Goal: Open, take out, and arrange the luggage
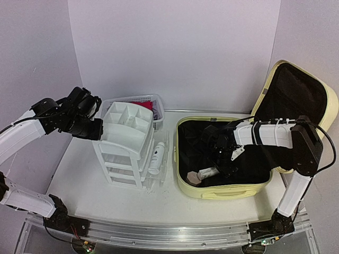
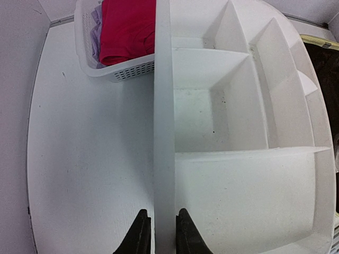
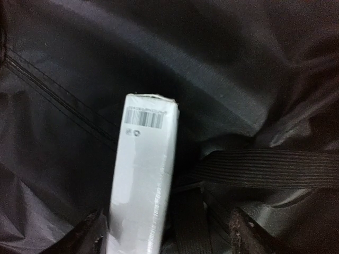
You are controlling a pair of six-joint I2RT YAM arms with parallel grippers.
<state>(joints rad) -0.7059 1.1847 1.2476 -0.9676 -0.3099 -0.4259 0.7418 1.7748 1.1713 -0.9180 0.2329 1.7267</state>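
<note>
The pale yellow luggage (image 1: 222,191) lies open on the tabletop (image 1: 85,174), lid raised. Inside it, the right gripper (image 3: 167,235) stands open astride a white barcoded box (image 3: 143,180). Left of the luggage, the left gripper (image 2: 159,233) pinches the white drawer organizer's (image 2: 163,132) rim.

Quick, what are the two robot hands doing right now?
Left gripper: shut on the white plastic drawer organizer's rim.
Right gripper: open around a white barcoded box.

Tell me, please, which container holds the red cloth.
The white mesh basket behind the drawer organizer; the organizer's top looks bare, and the luggage holds a white box.
</note>
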